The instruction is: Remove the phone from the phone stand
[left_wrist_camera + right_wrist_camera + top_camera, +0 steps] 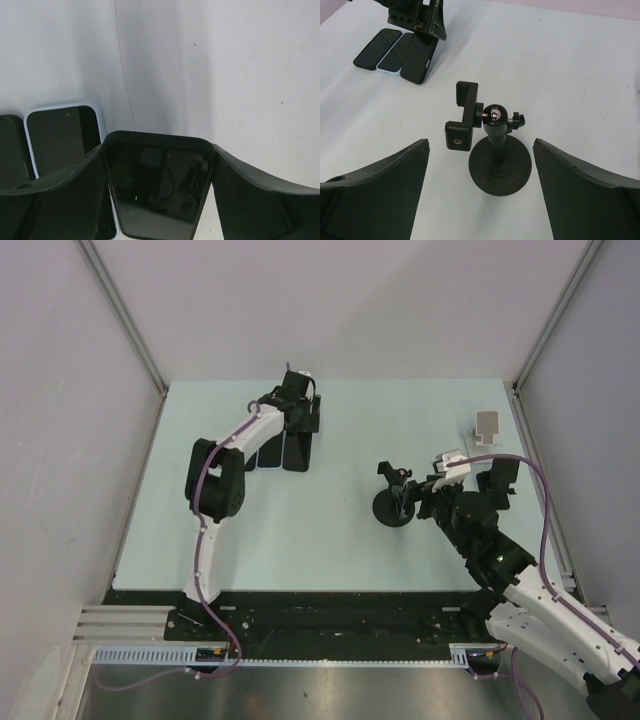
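Left gripper [300,422] low over table [340,535], jaws straddling the phone [159,190], which is tilted, its top end raised between them. Fingers [60,200] meet its top corners, clamping it. Blue-cased phone [62,137] lies just outside one finger. Right gripper [480,144]: jaws wide apart, stand [497,170] upright between them, untouched.

Pale mint table [330,540] was evenly lit, plain white back wall [340,300] behind it, white side panels left [50,440] and right [600,420], slanting metal corner posts [120,315], black strip [330,610] along near edge, brushed steel ledge [330,695] below.
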Motion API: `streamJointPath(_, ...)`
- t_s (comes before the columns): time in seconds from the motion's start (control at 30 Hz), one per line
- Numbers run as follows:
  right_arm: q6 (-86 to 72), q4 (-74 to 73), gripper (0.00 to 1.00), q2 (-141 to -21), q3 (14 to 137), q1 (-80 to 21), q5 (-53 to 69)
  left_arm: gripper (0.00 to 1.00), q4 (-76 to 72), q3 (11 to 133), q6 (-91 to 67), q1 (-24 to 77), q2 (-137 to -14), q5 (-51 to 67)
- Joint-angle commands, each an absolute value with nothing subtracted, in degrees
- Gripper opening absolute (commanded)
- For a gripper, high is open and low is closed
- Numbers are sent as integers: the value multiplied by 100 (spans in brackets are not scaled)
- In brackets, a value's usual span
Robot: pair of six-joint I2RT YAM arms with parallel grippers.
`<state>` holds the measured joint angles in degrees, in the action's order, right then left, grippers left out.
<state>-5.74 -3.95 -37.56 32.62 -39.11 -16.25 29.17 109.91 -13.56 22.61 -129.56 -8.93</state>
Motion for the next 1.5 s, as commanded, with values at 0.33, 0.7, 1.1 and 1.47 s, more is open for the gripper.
streamJointPath(0.33,-562,-61,89,-3937,3217,-3692,-1529,60,3059,11417,-1670,2171,-13535,-905)
streamJointPath(0.7,-589,-61,89,-3946,3208,-3639,-1406,82,3059,11408,-1836,2145,-13553,-1107)
streamJointPath(1.1,-589,-132,89,-3806,3208,-3630,-1424,72,3050,11979,-1890,2136,-13843,-1309)
streamJointPath(1.47,-589,-141,89,-3806,3208,-3630,-1406,77,3050,12340,-1811,2118,-14089,-1415)
